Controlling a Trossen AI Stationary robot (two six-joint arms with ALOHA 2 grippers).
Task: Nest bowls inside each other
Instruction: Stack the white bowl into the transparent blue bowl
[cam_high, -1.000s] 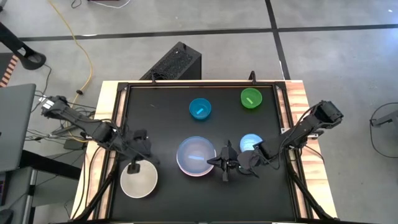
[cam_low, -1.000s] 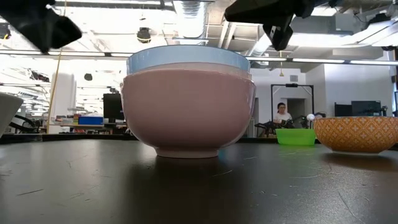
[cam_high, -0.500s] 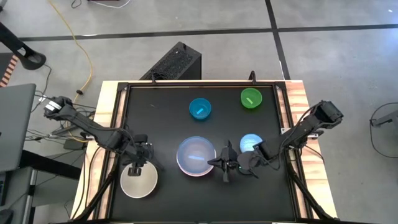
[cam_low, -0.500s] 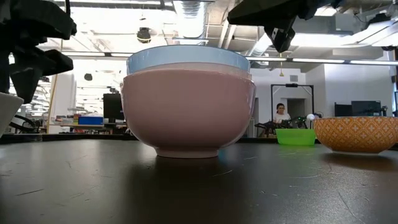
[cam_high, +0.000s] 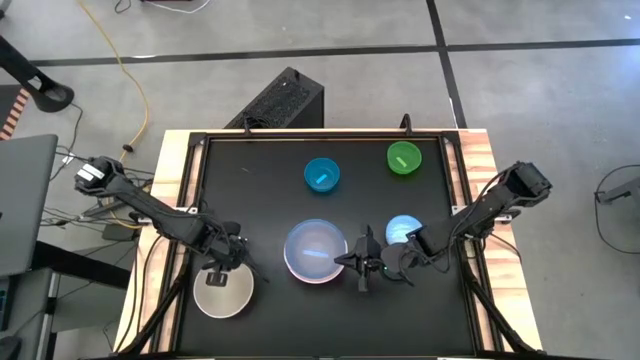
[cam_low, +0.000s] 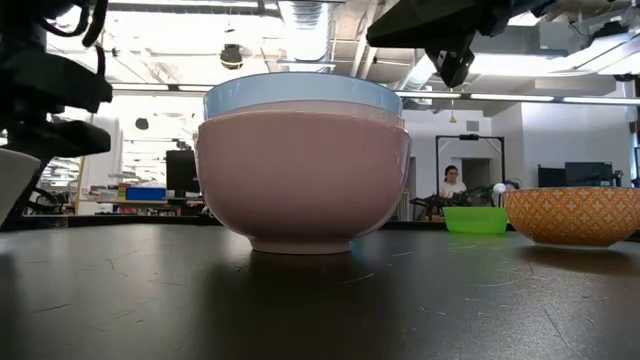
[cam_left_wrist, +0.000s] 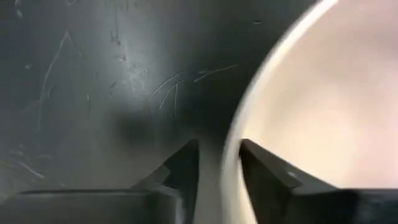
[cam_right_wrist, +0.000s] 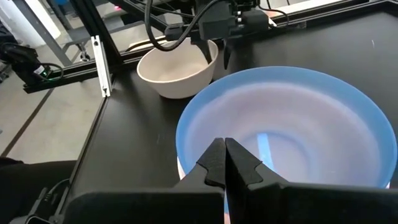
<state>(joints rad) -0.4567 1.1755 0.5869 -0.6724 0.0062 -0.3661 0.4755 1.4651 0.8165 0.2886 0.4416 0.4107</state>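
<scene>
On the black tabletop, the left end effector straddles the rim of the white bowl at the near left, one finger outside and one inside, not yet clamped. The blue bowl sits nested in the pink bowl at centre. The right end effector, closed and empty, hovers at the blue bowl's right rim, with the light blue bowl just behind and the teal bowl and green bowl farther back.

Open-plan robotics lab or workshop: exposed ceiling ducts upper centre, strip lights, distant workbenches with a seated person right of centre; taped concrete floor, yellow cable upper left.
</scene>
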